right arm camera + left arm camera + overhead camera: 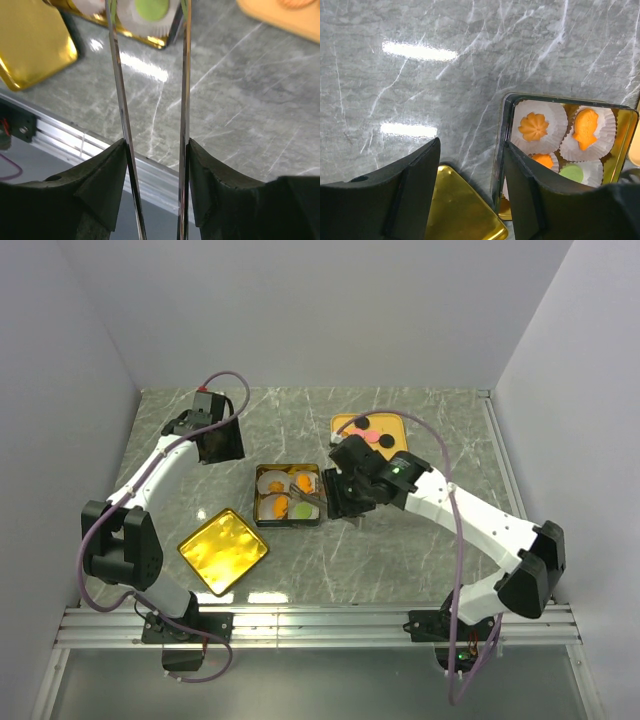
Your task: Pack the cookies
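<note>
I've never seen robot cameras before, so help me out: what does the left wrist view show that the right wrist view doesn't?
Only the left wrist view: the open, empty left gripper, plus a flower-shaped orange cookie and a fish-shaped orange cookie. Only the right wrist view: the right gripper holding long metal tweezers, and the metal rail at the table edge. Both: the green cookie in its white paper cup, the tin, the gold lid and the marble table.
</note>
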You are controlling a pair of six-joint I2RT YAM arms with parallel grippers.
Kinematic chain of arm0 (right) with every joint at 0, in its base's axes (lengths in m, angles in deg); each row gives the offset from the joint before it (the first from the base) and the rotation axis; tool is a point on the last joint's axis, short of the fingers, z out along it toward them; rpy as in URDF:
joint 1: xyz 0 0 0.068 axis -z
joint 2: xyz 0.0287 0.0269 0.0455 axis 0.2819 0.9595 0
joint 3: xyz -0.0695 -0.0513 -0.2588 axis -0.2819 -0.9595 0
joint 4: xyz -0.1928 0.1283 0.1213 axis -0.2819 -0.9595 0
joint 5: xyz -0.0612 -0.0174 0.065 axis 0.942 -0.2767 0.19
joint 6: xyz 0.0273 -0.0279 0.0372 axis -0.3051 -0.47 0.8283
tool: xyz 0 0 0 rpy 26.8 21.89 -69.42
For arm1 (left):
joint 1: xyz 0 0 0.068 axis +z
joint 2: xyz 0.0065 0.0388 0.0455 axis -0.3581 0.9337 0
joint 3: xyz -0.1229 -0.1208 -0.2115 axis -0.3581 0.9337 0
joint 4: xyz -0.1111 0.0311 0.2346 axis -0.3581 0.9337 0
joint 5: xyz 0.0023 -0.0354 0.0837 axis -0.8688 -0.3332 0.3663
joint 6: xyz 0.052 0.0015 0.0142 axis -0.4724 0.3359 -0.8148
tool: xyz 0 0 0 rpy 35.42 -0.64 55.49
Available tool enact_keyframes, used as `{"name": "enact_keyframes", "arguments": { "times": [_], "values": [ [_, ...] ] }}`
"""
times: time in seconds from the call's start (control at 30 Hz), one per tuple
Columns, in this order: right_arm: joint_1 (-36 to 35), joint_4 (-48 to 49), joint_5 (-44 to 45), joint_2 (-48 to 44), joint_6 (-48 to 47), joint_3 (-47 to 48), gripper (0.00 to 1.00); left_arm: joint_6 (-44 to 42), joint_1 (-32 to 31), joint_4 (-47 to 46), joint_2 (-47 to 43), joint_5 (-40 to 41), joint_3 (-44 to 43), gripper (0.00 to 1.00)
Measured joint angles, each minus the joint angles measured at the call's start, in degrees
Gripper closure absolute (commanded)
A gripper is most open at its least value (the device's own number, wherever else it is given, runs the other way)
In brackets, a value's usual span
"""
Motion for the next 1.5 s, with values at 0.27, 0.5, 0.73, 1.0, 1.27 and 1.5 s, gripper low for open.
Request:
{"name": "enact_keyframes", "arguments": {
  "times": [0.27, 0.5, 0.73, 1.0, 1.27, 1.5],
  "values": [
    [13.1, 1.5, 1.2, -6.0, -1.1, 5.0, 0.43, -0.5, 0.8, 1.4, -0.5, 0.4, -1.2, 0.4],
    [30.2, 3.1, 6.7, -4.2, -2.1, 2.0, 0.43, -0.7, 1.5, 3.8, -3.9, 1.4, -1.1, 0.39],
    [41.1, 4.3, 10.1, 1.6, -1.1, -4.4, 0.43, -0.6, 2.0, 4.5, -8.9, 2.0, 2.3, 0.38],
    [45.7, 5.9, 11.0, 6.9, -1.0, -10.0, 0.43, -0.3, 2.6, 5.1, -12.1, 2.6, 7.5, 0.36],
    [49.1, 7.1, 10.9, 10.8, -1.0, -16.7, 0.3, 0.0, 6.4, 4.7, -14.6, 2.7, 12.3, 0.35],
    [49.1, 8.1, 10.1, 14.2, -0.9, -19.0, 0.22, 0.0, 9.6, 3.7, -14.8, 1.8, 14.7, 0.36]
  ]
}}
